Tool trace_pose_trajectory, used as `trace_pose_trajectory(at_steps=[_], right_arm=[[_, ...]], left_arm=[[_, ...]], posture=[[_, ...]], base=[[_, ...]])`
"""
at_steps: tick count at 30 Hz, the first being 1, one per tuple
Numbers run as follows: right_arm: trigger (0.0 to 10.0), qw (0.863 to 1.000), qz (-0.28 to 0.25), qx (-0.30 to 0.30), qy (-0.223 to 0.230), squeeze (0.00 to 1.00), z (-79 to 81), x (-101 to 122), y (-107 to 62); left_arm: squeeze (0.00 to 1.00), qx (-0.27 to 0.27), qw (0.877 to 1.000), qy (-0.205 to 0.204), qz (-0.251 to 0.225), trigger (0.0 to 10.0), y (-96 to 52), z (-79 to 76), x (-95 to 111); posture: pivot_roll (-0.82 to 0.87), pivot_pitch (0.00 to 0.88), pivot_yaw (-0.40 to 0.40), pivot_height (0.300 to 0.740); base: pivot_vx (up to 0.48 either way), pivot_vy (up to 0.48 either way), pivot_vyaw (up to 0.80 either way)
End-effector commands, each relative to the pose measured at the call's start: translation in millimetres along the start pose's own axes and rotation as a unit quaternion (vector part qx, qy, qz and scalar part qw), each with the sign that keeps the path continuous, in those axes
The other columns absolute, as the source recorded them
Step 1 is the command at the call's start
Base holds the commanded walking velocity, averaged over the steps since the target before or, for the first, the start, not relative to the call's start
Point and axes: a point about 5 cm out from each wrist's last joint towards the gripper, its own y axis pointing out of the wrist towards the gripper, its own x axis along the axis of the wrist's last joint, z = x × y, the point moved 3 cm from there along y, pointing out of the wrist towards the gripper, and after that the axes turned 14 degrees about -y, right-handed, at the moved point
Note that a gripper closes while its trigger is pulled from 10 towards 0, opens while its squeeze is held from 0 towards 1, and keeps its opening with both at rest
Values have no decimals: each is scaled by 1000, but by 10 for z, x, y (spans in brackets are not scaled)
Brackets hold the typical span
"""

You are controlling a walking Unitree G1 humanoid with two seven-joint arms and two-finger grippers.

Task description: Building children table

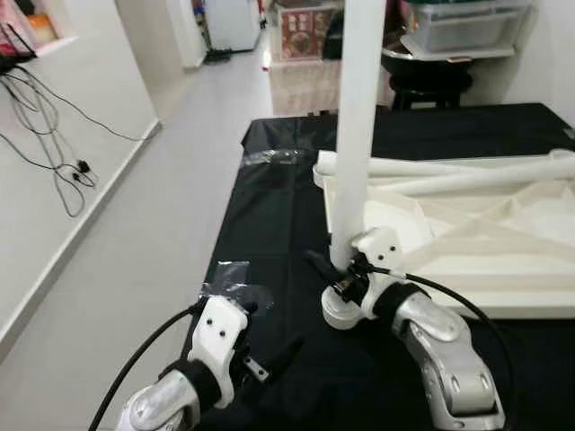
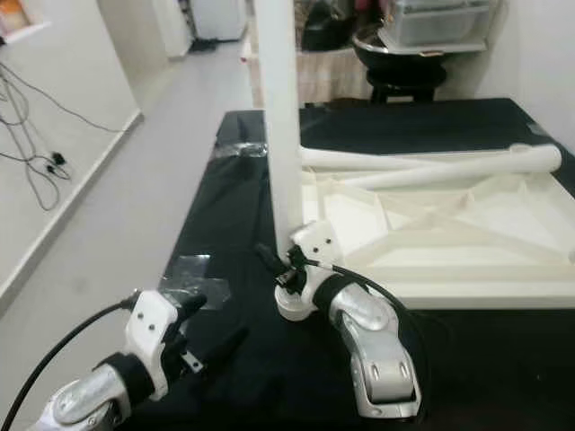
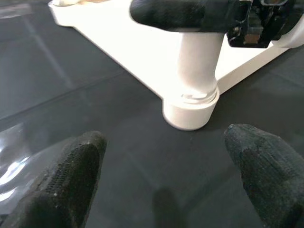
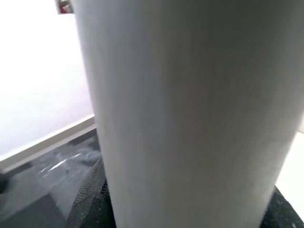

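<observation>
The left hand (image 1: 269, 359) hovers low over the black surface (image 1: 269, 224), fingers (image 3: 71, 175) spread wide and holding nothing, near the surface's left edge and a patch of clear tape (image 1: 229, 278). Just to its right, the right hand (image 1: 337, 269) grips the base of the upright white leg (image 1: 355, 135), which stands in the corner socket (image 1: 341, 312) of the overturned white tabletop (image 1: 485, 242). Two loose legs (image 1: 467, 175) lie across the tabletop beyond. Bare floor (image 1: 135, 242) runs along the left.
</observation>
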Motion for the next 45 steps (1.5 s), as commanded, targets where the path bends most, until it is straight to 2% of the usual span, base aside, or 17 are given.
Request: trace_pose_trajectory(at_steps=[1,2,7,9,10,12,13,18,23,24,25,35,40,41,42,44,45], right_arm=[[10000,995,82,43,42,0,197,-368,-3],[10000,995,48,67,51,1000,182,-290,48],[10000,990,-31,128,59,1000,153,-69,80],[10000,979,-89,177,39,1000,62,112,16],[10000,970,-100,223,14,827,20,135,-41],[10000,962,-102,253,-1,827,-6,139,-85],[10000,958,-96,272,-11,0,-46,130,-101],[10000,947,-62,315,-20,0,-249,56,-9],[10000,939,-80,334,-9,0,-358,129,50],[1176,937,-87,338,-8,0,-396,160,62],[0,935,-92,344,-7,0,-439,181,67],[0,931,-92,352,-6,0,-551,142,44],[0,958,-77,276,-18,0,-594,60,15],[0,978,-47,202,-23,0,-616,-37,17],[0,978,-47,202,-23,0,-616,-37,17],[0,997,7,74,-25,0,-604,-169,45],[0,997,7,74,-25,0,-604,-169,45]], left_arm=[[0,10,1000,6,6,10000,-11,52,-28],[0,11,1000,6,5,10000,-6,53,-27],[0,10,1000,6,4,10000,3,48,-30],[0,8,1000,5,4,10000,13,38,-32],[0,8,1000,5,4,10000,19,32,-34],[0,8,1000,4,4,10000,22,28,-36],[0,7,1000,4,4,10000,25,23,-39],[0,6,1000,5,6,10000,33,8,-51],[0,6,1000,8,6,10000,33,1,-57],[0,7,1000,8,6,10000,34,-5,-61],[0,7,1000,7,7,10000,34,-12,-66],[0,6,1000,4,8,10000,29,-36,-92],[0,6,1000,3,9,10000,19,-38,-95],[0,7,1000,2,8,10000,13,-33,-95],[0,7,1000,2,8,10000,13,-33,-95],[0,7,1000,2,8,10000,6,-26,-94],[0,7,1000,2,8,10000,6,-26,-94]], posture=[[97,130,74,740],[95,127,76,740],[91,125,79,740],[92,120,80,740],[95,119,80,740],[95,119,80,740],[99,117,80,740],[111,120,77,740],[111,121,70,740],[105,125,64,740],[100,124,63,740],[94,125,73,740],[83,133,68,740],[74,140,58,740],[74,140,58,740],[72,142,50,740],[72,142,50,740]], base=[[0,0,0],[0,0,0],[0,0,0],[0,0,0],[0,0,0],[0,0,0],[0,0,0],[0,0,0],[0,0,0],[0,0,0],[0,0,0],[0,0,0],[0,0,0],[0,0,0],[0,0,0],[0,0,0],[0,0,0]])
